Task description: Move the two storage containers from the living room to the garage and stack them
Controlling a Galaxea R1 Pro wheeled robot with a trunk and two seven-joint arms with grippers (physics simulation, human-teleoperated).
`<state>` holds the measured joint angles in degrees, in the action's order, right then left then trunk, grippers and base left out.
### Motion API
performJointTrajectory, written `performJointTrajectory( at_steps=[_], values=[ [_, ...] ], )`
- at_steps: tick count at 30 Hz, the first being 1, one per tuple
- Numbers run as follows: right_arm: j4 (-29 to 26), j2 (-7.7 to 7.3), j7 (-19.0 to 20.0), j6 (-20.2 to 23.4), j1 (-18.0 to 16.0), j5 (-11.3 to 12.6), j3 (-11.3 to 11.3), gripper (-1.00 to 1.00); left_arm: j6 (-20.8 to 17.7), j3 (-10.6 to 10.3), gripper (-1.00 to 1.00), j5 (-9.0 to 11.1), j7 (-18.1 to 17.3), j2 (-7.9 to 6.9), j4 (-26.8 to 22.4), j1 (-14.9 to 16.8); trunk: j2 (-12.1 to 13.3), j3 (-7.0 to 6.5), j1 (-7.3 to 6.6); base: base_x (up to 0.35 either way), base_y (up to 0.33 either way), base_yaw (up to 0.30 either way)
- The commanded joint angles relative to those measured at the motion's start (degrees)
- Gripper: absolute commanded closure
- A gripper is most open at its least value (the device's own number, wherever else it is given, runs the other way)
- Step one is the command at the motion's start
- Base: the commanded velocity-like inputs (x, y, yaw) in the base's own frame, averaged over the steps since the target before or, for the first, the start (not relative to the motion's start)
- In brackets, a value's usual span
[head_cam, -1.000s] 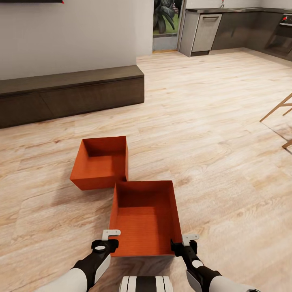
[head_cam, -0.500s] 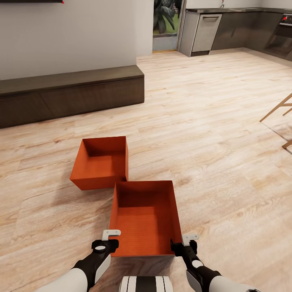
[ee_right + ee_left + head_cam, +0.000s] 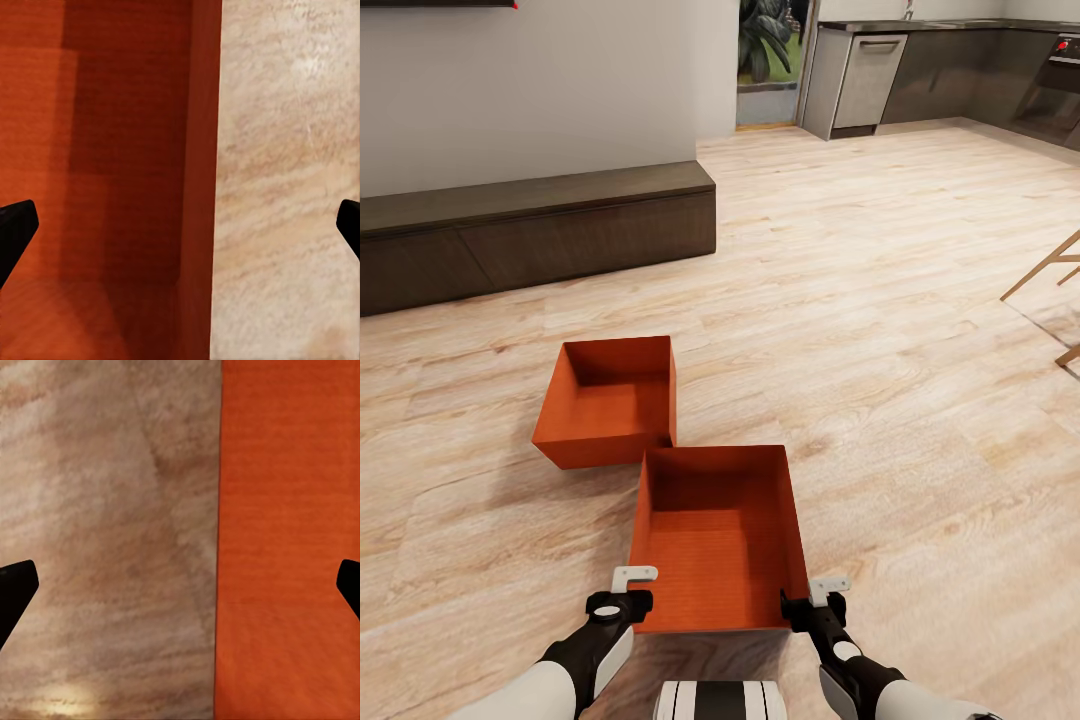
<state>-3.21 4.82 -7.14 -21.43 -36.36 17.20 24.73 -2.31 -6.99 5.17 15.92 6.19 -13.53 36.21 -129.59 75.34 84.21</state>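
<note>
1. The two storage containers, orange-red topless bins, sit on the light wood-plank floor (image 3: 920,330) of the living room: the near container (image 3: 718,540) lies just in front of the robot, and the far container (image 3: 608,400) lies beyond it to the left, their corners touching or almost so.
2. The left gripper (image 3: 628,592) is at the near container's left near corner, jaws spread wide with the side wall (image 3: 219,540) running between the dark fingertips (image 3: 15,589).
3. The right gripper (image 3: 815,597) is at the right near corner, jaws likewise spread, straddling that side wall (image 3: 201,180), not clenched on it.
4. A long low dark-brown cabinet (image 3: 540,235) stands against the white wall (image 3: 540,90); kitchen units (image 3: 920,75) show far back on the right.
</note>
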Motion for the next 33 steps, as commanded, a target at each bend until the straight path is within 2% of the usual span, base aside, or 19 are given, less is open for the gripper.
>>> performJointTrajectory(
  at_steps=[1, 23, 24, 33],
  values=[
    [0.0, 0.01, -0.2, -0.2, 0.0, 0.4, 0.5, -1.0, -0.2, -0.5, -1.0, 0.7, 0.3, -0.03, -0.1, 0.0, 0.0, 0.03, -0.01, 0.0, 0.0, 0.0],
    [0.0, 0.01, -0.2, -0.2, 0.0, 0.4, 0.5, -1.0, 1.3, -0.4, -1.0, 0.9, 0.3, 0.05, -0.3, 0.0, 0.0, 0.03, -0.01, 0.0, 0.0, 0.0],
    [0.0, 0.02, -0.2, -0.2, 0.0, 0.4, 0.5, 1.0, 1.3, -0.4, 1.0, 0.9, 0.3, 0.05, -0.2, 0.0, 0.0, 0.03, -0.01, 0.0, 0.0, 0.0],
    [0.0, 0.02, -0.2, -0.5, -0.1, 0.4, 0.5, 1.0, 1.3, -0.3, 1.0, 0.8, 0.2, 0.05, -0.7, 0.0, 0.0, 0.03, -0.01, 0.0, 0.0, 0.0]
  ],
)
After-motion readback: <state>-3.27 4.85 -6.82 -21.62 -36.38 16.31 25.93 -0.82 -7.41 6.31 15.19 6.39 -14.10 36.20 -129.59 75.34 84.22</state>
